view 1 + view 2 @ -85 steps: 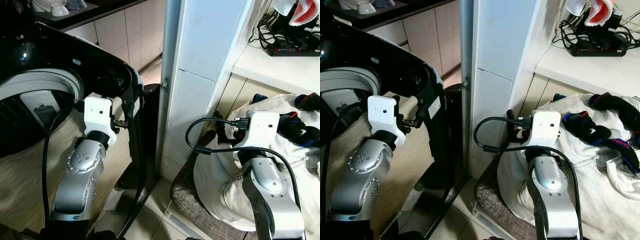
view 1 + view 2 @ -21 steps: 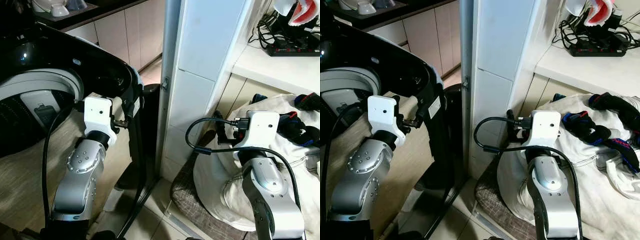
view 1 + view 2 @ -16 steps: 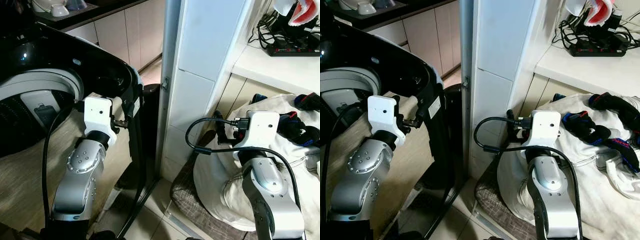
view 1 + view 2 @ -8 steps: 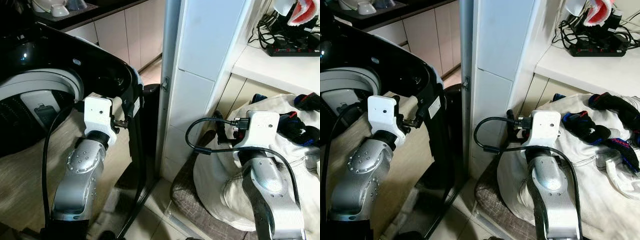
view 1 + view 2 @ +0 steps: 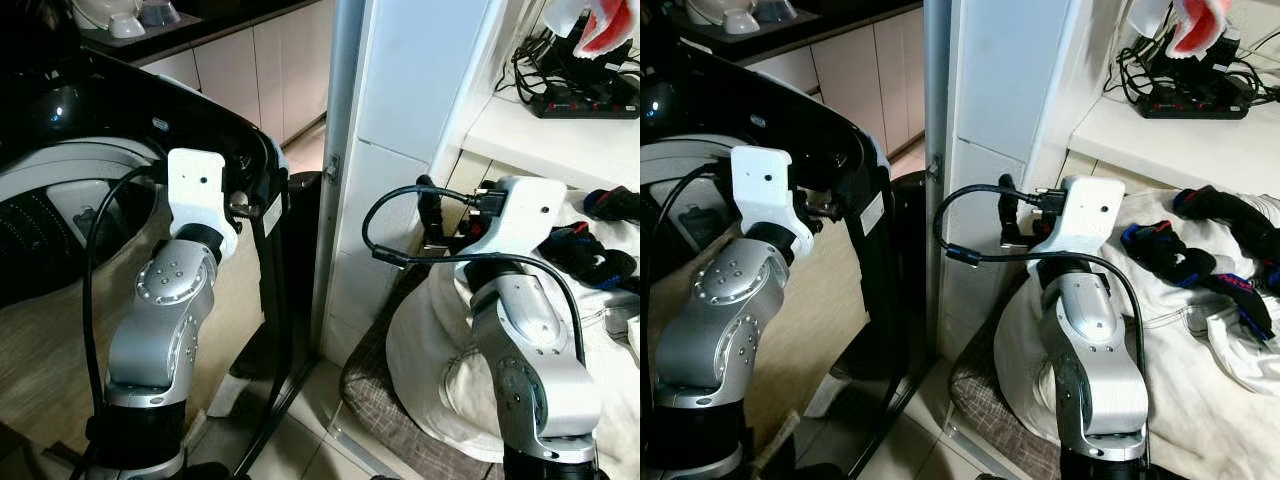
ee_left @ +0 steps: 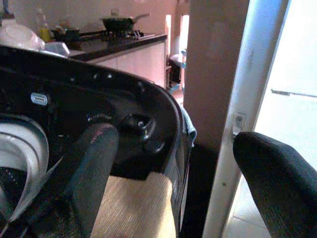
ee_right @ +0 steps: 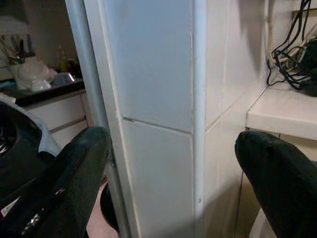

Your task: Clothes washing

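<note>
Right gripper point(image 7: 168, 163) gapes wide and empty; the white crumpled laundry heap point(image 5: 1200, 340) probably lies just right, nearer this arm.

Head cams look down, wrist cams face forward – share tiled pillar point(image 5: 400, 180)

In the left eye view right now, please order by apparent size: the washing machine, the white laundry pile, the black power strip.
1. Washing machine, largest, though partly cut off by the frame.
2. White laundry pile, partly hidden by the right arm.
3. Black power strip, smallest; it also sits farther away.
</note>
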Tool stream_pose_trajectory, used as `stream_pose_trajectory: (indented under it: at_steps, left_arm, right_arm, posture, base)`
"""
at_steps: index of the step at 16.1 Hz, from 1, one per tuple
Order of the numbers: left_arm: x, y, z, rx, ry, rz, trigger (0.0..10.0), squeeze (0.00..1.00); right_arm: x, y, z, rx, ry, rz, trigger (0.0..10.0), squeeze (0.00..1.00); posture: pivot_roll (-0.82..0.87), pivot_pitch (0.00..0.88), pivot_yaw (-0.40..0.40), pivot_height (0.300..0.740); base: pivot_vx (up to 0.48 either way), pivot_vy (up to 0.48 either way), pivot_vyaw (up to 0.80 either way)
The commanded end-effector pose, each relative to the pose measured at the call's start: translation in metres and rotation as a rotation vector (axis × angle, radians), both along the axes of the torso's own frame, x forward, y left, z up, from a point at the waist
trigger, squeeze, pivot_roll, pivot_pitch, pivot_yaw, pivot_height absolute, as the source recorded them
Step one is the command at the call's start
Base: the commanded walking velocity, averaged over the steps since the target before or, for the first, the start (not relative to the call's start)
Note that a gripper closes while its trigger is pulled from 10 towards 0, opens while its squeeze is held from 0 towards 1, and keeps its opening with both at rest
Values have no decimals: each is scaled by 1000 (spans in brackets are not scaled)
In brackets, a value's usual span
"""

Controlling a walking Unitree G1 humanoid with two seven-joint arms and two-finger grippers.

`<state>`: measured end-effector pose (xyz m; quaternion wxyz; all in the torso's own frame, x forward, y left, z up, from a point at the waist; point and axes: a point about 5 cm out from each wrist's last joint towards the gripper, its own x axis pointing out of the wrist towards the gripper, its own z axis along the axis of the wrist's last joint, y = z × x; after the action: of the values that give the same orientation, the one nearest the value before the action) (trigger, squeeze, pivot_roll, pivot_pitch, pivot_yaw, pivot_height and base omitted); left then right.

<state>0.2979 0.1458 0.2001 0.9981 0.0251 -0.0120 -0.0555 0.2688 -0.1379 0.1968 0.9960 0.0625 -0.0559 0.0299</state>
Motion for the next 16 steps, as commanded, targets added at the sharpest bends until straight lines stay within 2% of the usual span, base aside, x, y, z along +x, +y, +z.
stream_pose_trajectory:
  at_steps: [1, 2, 3, 6, 8, 9, 10, 11, 12, 13, 14, 15, 16]
  left_arm:
    - [-3, -3, 6, -22, -25, -35, 10000, 0]
    - [-9, -8, 3, -35, -29, -103, 10000, 718]
    - [-14, -14, 3, -36, -37, -152, 10000, 1000]
    - [-23, -30, 10, -51, -98, -221, 10000, 1000]
    - [-24, -33, 9, 1, -108, -225, 10000, 1000]
    - [-25, -34, 8, 7, -110, -234, 10000, 863]
    - [-27, -37, 8, -8, -124, -262, 10000, 0]
    - [-30, -40, 7, -49, -122, -298, 10000, 0]
    - [-33, -44, 7, -48, -117, -345, 10000, 0]
    - [-39, -56, 6, 55, -124, -432, 10000, 0]
    - [-42, -61, 4, 71, -128, -466, 10000, 0]
    - [-44, -66, 0, 47, -116, -473, 10000, 0]
    - [-41, -64, -3, 42, -116, -429, 10000, 0]
  right_arm:
    - [0, -3, 0, -3, 12, -12, 10000, 0]
    - [-2, -7, -3, -43, 21, -25, 10000, 384]
    - [-3, -11, -4, -58, 31, -42, 10000, 1000]
    - [-11, -27, -1, -66, 23, -132, 10000, 1000]
    - [-16, -32, 1, -91, 31, -179, 10000, 1000]
    - [-17, -33, 2, -102, 29, -184, 10000, 1000]
    - [-19, -31, 4, -113, 20, -173, 10000, 0]
    - [-22, -27, 5, -127, 16, -152, 10000, 0]
    - [-26, -23, 4, -136, 19, -136, 10000, 0]
    - [-33, -21, 0, -136, 42, -123, 10000, 0]
    - [-34, -21, -1, -138, 45, -125, 10000, 0]
    - [-36, -22, -1, -139, 51, -133, 10000, 0]
    - [-36, -24, 0, -133, 52, -146, 10000, 0]
  posture:
    - [-11, 0, -31, 740]
    - [-14, 0, -33, 740]
    - [-16, 0, -35, 740]
    - [-30, 0, -40, 740]
    - [-43, 10, -34, 740]
    - [-43, 10, -34, 740]
    - [-55, 18, -26, 740]
    - [-57, 17, -24, 740]
    - [-59, 21, -23, 740]
    - [-60, 20, -22, 740]
    - [-61, 19, -19, 740]
    - [-71, 16, -9, 740]
    - [-75, 15, -4, 740]
  base:
    - [0, 0, 0]
    - [0, 0, 0]
    - [0, 0, 0]
    - [0, 0, 0]
    - [0, 0, 0]
    - [0, 0, 0]
    - [0, 0, 0]
    - [0, 0, 0]
    - [0, 0, 0]
    - [0, 0, 0]
    - [0, 0, 0]
    - [0, 0, 0]
    - [0, 0, 0]
